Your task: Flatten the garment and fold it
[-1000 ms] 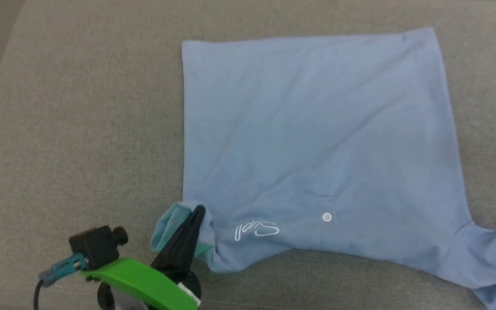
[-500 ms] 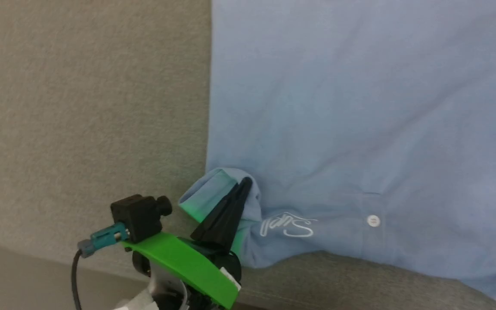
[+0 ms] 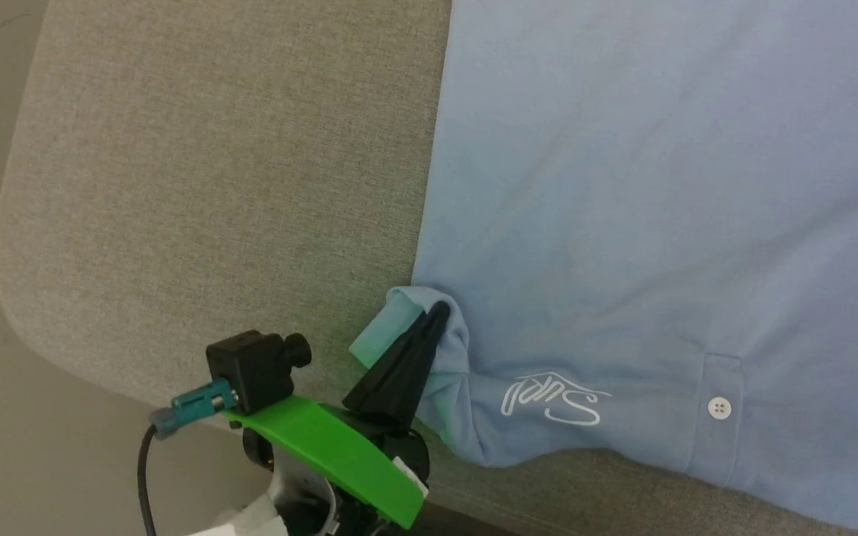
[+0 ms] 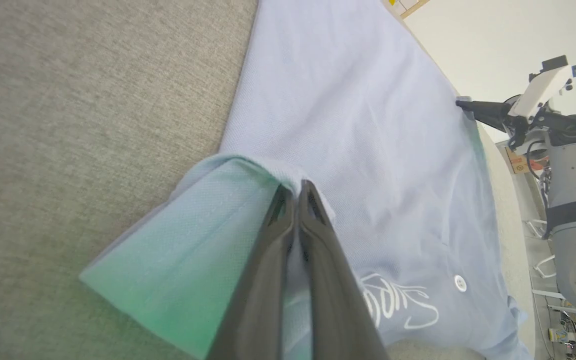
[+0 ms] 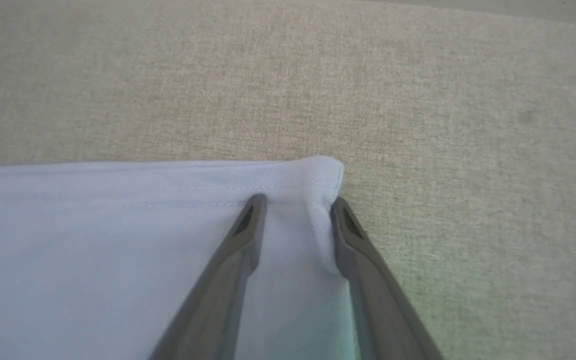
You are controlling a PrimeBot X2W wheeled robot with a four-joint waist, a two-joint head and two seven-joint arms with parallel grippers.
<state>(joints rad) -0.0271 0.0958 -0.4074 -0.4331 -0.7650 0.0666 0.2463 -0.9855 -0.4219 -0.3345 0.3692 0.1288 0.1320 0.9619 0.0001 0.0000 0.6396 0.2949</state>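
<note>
jaws first: my left gripper (image 3: 438, 311) is clamped right shut on a bunched edge of the garment (image 3: 660, 186), with cloth nipped between the tips. my right gripper (image 5: 295, 202) stands partly open astride a hem corner, and i can't tell whether it bites. the grey cushion (image 3: 213, 149) fills the head view from 9 to 12 o'clock. on it the garment lies front up, spread from 12 round to nearly 6 o'clock. it is mostly smooth but puckered where i hold it near 6 o'clock. i'd judge flattening well along and no fold begun. the white logo (image 3: 552, 398) sits at 5 o'clock, with the button (image 3: 719, 407) just past it toward 4.
</note>
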